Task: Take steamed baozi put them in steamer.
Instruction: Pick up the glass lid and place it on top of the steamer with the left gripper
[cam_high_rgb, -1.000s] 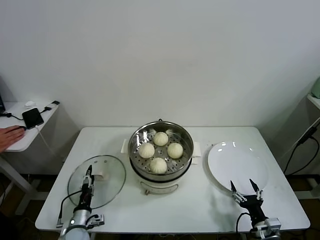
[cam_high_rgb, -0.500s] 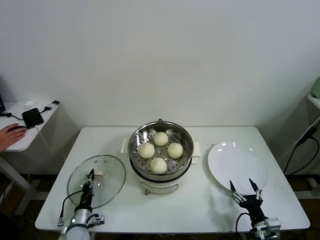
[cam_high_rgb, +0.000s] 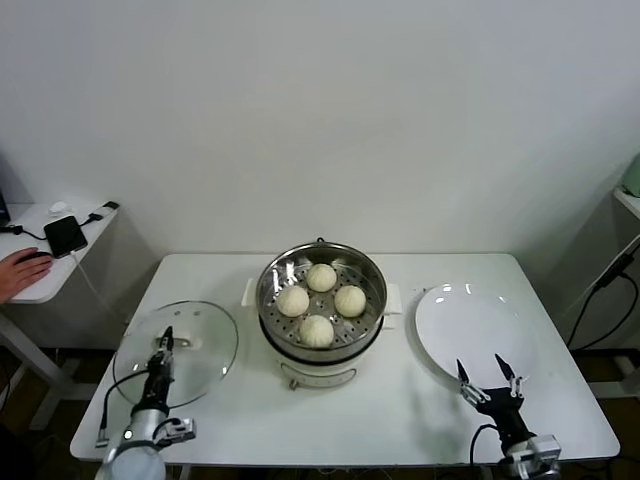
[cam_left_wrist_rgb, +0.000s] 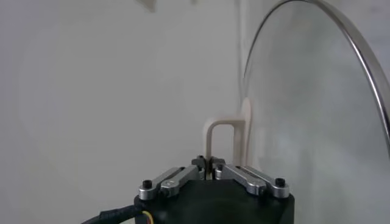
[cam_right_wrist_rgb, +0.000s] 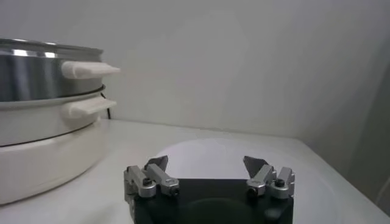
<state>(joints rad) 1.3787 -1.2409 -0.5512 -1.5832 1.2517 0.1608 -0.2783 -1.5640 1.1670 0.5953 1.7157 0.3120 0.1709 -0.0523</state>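
Already, all four steamed baozi (cam_high_rgb: 320, 301) sit inside the steamer (cam_high_rgb: 322, 304) — one at the back, two in the middle, one at the front, resting apart on its perforated tray. The white plate (cam_high_rgb: 476, 331) to the steamer's right holds nothing, so the moving of buns looks finished; what may remain, judging by the scene, is putting on the glass lid (cam_high_rgb: 176, 351).

A plain white wall fills the background. A white table (cam_high_rgb: 400, 410) carries the steamer at its centre, the lid at the left, the plate at the right. A side table (cam_high_rgb: 45, 265) at far left holds a phone, cables, and a person's hand (cam_high_rgb: 22, 273).

The left gripper (cam_left_wrist_rgb: 208, 162) is clamped on the lid's white handle (cam_left_wrist_rgb: 226, 139). The right gripper (cam_high_rgb: 487, 382) waits at the near right edge of the table, jaws apart, holding nothing.
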